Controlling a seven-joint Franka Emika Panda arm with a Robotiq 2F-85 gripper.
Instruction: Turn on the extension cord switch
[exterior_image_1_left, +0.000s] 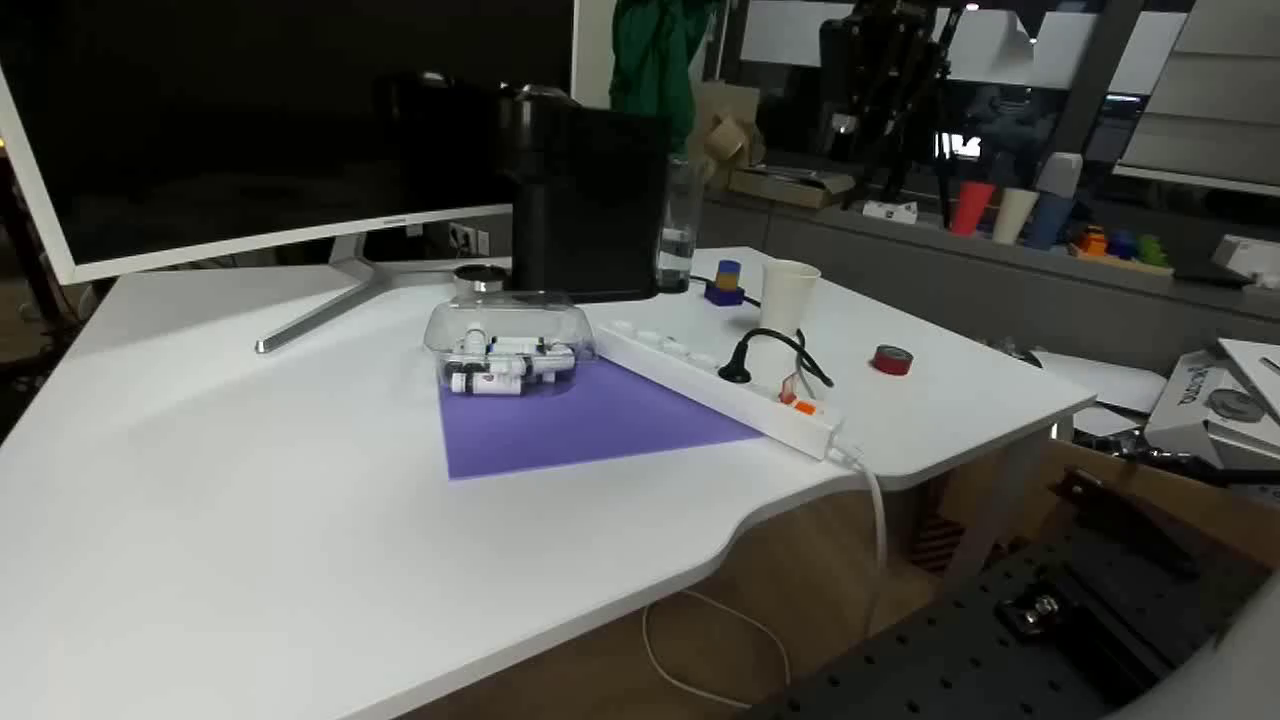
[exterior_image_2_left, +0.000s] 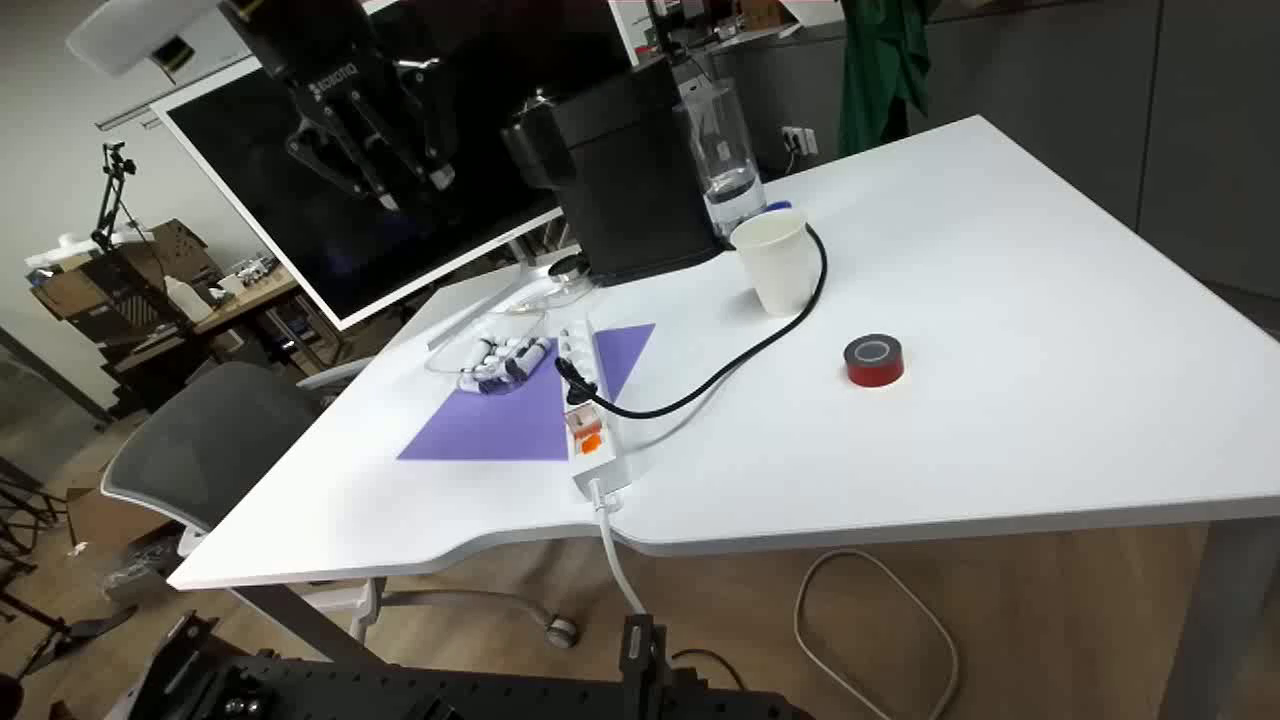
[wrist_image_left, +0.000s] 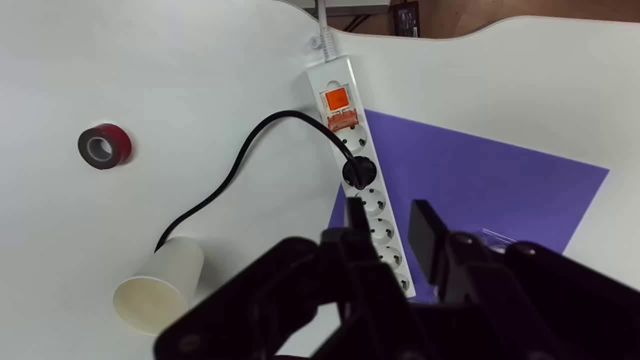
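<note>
In an exterior view, the black Robotiq pincer (exterior_image_2_left: 415, 190) is held raised, its fingers (exterior_image_2_left: 442, 178) pointed downward; near it, a white arm link (exterior_image_2_left: 135, 35) is partly shown. In the wrist view, the fingers are seen parted.

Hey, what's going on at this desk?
A robotic hand hangs open above the desk, holding nothing. The job is turning on the orange switch on the white power strip, and the hand isn't touching it yet. The strip, with a black plug in it, lies partly on a purple sheet. I can't tell whether the switch is on.
</note>
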